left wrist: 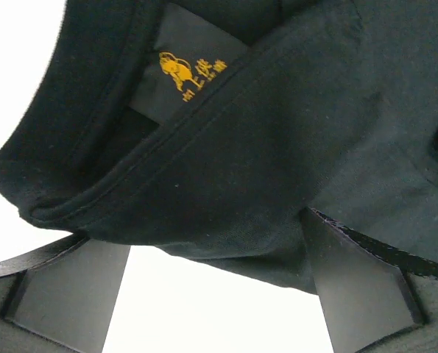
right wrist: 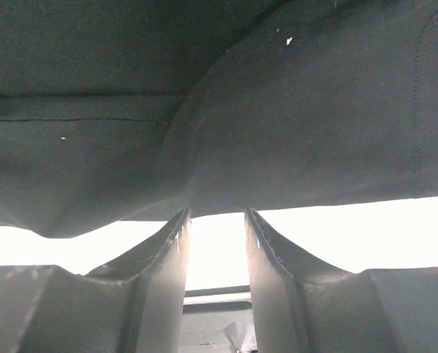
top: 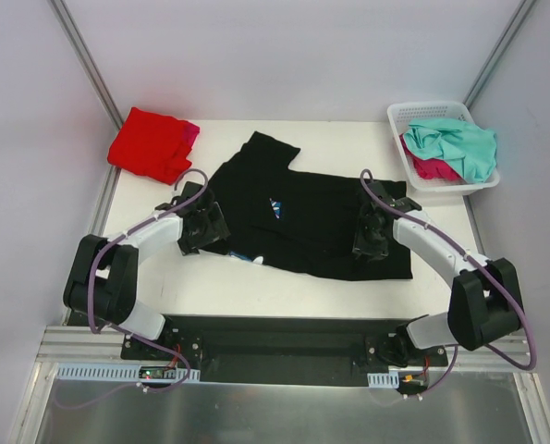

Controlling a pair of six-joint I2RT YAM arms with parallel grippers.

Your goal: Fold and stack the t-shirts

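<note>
1. Far left: a folded bright red cotton t-shirt (top: 150, 145) sits at the far-left corner of the white worktop (top: 210, 291). A strip of magenta-pink cloth (top: 191, 134) shows at its right edge. The bundle looks parked there as the base of the stack, out of the folding area.
2. The left tool (top: 201, 225) is at the left edge of the large black t-shirt (top: 321, 227). Its jaws are spread wide, and cloth drapes across its fingers (left wrist: 64, 287) without being pinched. A yellow stitched neck label (left wrist: 191, 73) lies just beyond them, so this tool appears placed to take the collar end.
3. Centre: the black shirt lies spread flat on the worktop, blue and white print (top: 276, 207) facing up. Its long axis runs left to right, slanting a little toward the near right. Judging by the label, the collar points left and the hem right. One sleeve points toward the far edge.
4. The right tool (top: 371, 233) is at the shirt's right end. Its jaws are about half closed, with bright worktop showing in the gap. Its fingers (right wrist: 163, 272) meet the cloth's edge, but no fabric is clamped.
5. Far right: a white plastic lattice basket (top: 397, 113) holds a crumpled teal-mint shirt (top: 459, 143) over a magenta-pink shirt (top: 432, 169), apparently awaiting their turn.
</note>
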